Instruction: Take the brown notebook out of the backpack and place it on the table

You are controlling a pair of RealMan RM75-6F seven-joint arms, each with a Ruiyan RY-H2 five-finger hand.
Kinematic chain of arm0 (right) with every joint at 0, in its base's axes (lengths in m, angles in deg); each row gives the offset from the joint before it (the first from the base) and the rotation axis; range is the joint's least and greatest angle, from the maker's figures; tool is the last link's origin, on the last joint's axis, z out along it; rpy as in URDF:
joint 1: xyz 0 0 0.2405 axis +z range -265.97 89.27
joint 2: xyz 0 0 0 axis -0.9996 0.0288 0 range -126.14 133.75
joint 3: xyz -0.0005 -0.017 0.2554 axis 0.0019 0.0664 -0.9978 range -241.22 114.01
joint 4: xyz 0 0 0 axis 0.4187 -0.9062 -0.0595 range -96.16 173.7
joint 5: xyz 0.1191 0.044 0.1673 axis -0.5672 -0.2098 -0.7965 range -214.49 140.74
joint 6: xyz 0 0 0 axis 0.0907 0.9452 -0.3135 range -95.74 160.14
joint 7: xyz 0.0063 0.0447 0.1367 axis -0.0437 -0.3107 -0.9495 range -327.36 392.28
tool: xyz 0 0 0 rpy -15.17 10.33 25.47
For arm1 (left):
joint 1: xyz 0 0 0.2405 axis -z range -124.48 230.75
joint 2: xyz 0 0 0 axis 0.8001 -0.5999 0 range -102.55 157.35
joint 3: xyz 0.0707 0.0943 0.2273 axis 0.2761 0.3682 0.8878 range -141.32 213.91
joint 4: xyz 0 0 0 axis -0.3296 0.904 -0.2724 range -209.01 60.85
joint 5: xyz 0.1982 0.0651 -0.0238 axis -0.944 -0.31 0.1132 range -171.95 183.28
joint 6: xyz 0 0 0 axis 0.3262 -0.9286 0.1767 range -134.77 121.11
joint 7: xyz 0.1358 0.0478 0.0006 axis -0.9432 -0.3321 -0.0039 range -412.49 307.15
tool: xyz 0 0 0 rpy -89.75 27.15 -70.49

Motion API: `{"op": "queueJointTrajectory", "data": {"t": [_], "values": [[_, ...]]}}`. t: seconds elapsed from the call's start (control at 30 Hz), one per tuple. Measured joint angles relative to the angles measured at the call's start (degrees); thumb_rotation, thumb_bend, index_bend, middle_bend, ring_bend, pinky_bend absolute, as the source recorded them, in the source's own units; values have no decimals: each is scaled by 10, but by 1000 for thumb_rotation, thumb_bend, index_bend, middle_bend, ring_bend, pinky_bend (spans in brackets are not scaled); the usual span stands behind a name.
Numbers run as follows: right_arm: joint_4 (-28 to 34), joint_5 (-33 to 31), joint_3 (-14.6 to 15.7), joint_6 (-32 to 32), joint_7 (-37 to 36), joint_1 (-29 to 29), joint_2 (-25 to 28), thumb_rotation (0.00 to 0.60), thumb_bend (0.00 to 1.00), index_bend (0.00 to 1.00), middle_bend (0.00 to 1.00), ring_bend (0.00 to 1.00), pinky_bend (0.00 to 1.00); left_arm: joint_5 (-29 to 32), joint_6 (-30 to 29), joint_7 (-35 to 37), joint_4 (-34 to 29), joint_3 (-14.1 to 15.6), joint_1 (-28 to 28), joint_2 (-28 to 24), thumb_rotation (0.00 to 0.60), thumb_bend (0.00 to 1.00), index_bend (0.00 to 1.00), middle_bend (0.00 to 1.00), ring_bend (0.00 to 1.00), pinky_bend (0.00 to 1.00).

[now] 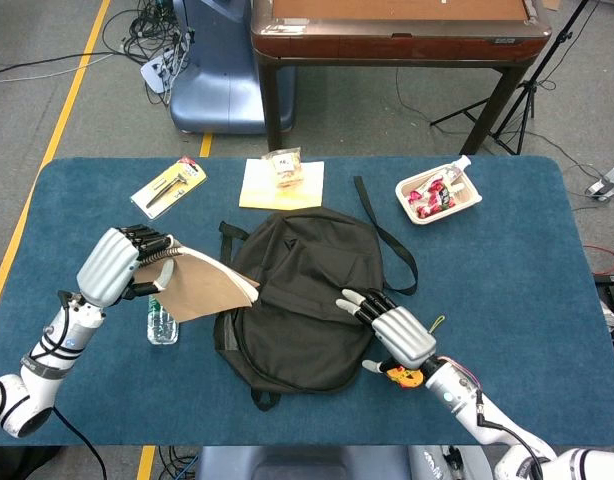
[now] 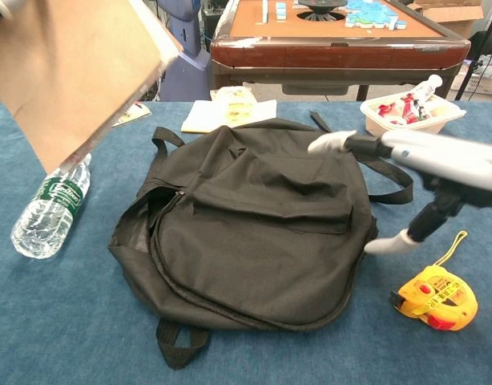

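Hanging in the air off the left side of the backpack (image 1: 297, 300), the brown notebook (image 1: 197, 285) sits gripped at its spiral edge by the left hand (image 1: 112, 265), clear of the bag and above the water bottle (image 1: 161, 320). The right hand (image 1: 399, 335) hovers with fingers spread, holding nothing, over the bag's right edge beside the yellow tape measure (image 2: 435, 298). Best move now, by my read: carry it to bare blue table (image 1: 77, 200) away from the bottle, lower it flat, then release.
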Motion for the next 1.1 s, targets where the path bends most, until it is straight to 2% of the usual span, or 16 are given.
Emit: {"op": "queueJointTrajectory", "data": {"t": [0.13, 0.2, 0.3, 0.33, 0.43, 0.53, 0.63, 0.77, 0.97, 1.07, 1.1], "values": [[3, 23, 0, 48, -32, -19, 16, 600, 0, 0, 0, 0, 4, 27, 66, -15, 40, -12, 17, 25, 600, 542, 620, 729, 582, 571], [5, 32, -2, 71, -43, -30, 25, 600, 0, 0, 0, 0, 4, 43, 103, -33, 71, -19, 28, 42, 600, 529, 603, 682, 564, 570], [9, 39, -5, 98, -56, -43, 37, 600, 0, 0, 0, 0, 4, 72, 162, -69, 114, -26, 42, 61, 600, 454, 438, 470, 394, 509], [10, 40, -7, 104, -58, -47, 41, 600, 0, 0, 0, 0, 4, 83, 183, -78, 120, -28, 46, 64, 600, 394, 319, 333, 285, 447], [10, 38, -12, 125, -66, -59, 50, 600, 0, 0, 0, 0, 4, 134, 255, -112, 124, -38, 56, 71, 600, 288, 125, 109, 121, 325], [7, 30, -18, 139, -77, -71, 60, 600, 0, 0, 0, 0, 4, 193, 299, -151, 118, -53, 61, 75, 600, 251, 29, 9, 33, 242], [1, 20, -24, 150, -87, -80, 68, 600, 0, 0, 0, 0, 4, 237, 313, -194, 108, -69, 60, 74, 600, 246, 12, 0, 11, 210], [-6, 12, -30, 162, -89, -92, 77, 600, 0, 0, 0, 0, 4, 261, 308, -214, 82, -80, 44, 60, 600, 246, 16, 0, 9, 203], [-15, 1, -31, 174, -53, -109, 89, 600, 11, 0, 7, 0, 7, 264, 249, -232, 12, -77, -7, 20, 600, 246, 99, 15, 41, 203], [-19, -11, -32, 182, -29, -120, 96, 600, 102, 44, 103, 8, 83, 259, 198, -248, -29, -69, -45, -1, 600, 246, 123, 30, 60, 203], [-20, -17, -32, 183, -23, -124, 99, 600, 140, 99, 147, 32, 126, 257, 177, -254, -45, -64, -61, -9, 600, 245, 128, 35, 63, 203]]}}
